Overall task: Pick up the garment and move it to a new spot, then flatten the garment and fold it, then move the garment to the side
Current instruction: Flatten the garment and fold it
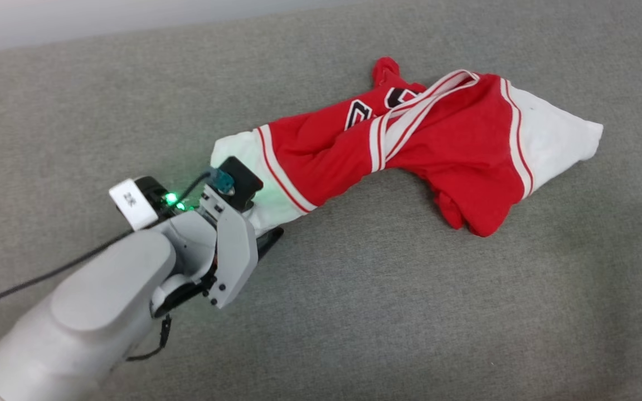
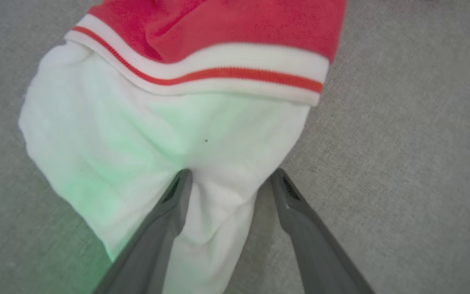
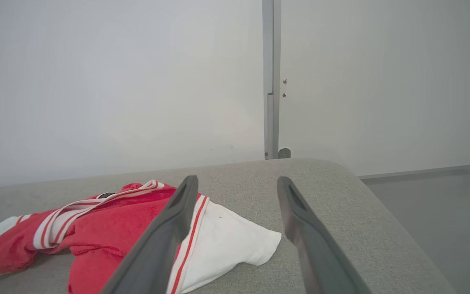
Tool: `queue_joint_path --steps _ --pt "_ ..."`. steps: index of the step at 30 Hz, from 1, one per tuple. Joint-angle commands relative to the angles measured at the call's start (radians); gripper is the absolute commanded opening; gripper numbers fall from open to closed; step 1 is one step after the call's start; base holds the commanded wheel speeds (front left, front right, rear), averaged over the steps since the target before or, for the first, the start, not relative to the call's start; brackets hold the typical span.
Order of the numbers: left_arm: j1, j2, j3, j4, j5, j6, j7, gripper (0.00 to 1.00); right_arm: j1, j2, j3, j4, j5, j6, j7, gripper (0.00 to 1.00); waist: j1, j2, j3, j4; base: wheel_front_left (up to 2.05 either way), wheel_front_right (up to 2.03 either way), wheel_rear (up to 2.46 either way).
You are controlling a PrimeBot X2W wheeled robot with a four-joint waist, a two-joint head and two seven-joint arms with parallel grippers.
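Garment lies bunched on grey cushion, neither flat nor folded. Left gripper gapes astride white sleeve, unclamped; right gripper gapes, empty. Flattening, folding, side move pending.

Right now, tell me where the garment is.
The garment lies crumpled on the grey cushion, centre-right in the head view. One white sleeve reaches in between the jaws of the open left gripper.
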Motion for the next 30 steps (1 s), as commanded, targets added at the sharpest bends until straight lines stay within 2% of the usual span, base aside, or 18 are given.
queue_joint_path --steps 1,4,5,6,7,12,16,20,24,30 --pt "-0.003 -0.002 -0.023 0.026 -0.017 -0.001 0.002 1.00 0.010 0.006 -0.004 -0.005 -0.007 -0.001 0.001 1.00 0.0000 0.0000 0.018 -0.019 0.00 0.00 0.00" --pt "-0.018 0.005 -0.076 0.072 -0.033 0.001 -0.013 1.00 0.008 0.009 -0.008 -0.009 -0.008 -0.001 0.004 1.00 0.0000 0.0000 0.025 -0.024 0.00 0.00 0.00" --pt "-0.023 0.007 -0.094 0.084 -0.040 0.001 -0.018 0.58 0.007 0.006 -0.009 -0.010 -0.009 -0.001 0.007 1.00 0.0000 0.0000 0.027 -0.024 0.00 0.00 0.00" --pt "-0.030 0.007 -0.108 0.093 -0.044 0.001 -0.026 0.32 0.005 0.003 -0.006 -0.012 -0.009 -0.001 0.012 1.00 0.0000 0.0000 0.030 -0.023 0.00 0.00 0.00" --pt "-0.036 0.006 -0.121 0.099 -0.055 0.001 -0.030 0.00 0.001 -0.002 0.000 -0.014 -0.009 -0.001 0.019 1.00 0.0000 0.0000 0.032 -0.022 0.00 0.00 0.00" --pt "-0.086 -0.007 -0.181 0.101 -0.085 0.000 -0.056 0.00 -0.047 -0.068 0.083 -0.024 -0.020 -0.001 0.110 1.00 0.0000 0.0000 0.053 -0.004 0.00 0.00 0.00" --pt "-0.143 -0.025 -0.214 0.091 -0.089 0.001 -0.076 0.00 -0.146 -0.168 0.222 -0.004 -0.025 -0.001 0.253 1.00 0.0000 0.0000 0.084 0.023 0.00 0.00 0.00" --pt "-0.201 -0.048 -0.239 0.069 -0.078 0.000 -0.083 0.00 -0.309 -0.264 0.378 0.052 0.006 -0.001 0.404 1.00 0.0000 0.0000 0.133 0.064 0.00 0.00 0.00" --pt "-0.258 -0.073 -0.257 0.040 -0.060 0.001 -0.082 0.00 -0.501 -0.315 0.533 0.143 0.046 -0.001 0.511 1.00 0.0000 0.0000 0.193 0.109 0.00 0.00 0.00" --pt "-0.308 -0.104 -0.275 -0.004 -0.043 0.000 -0.064 0.00 -0.750 -0.328 0.755 0.328 0.065 -0.001 0.562 1.00 0.0000 0.0000 0.262 0.157 0.00 0.00 0.00"
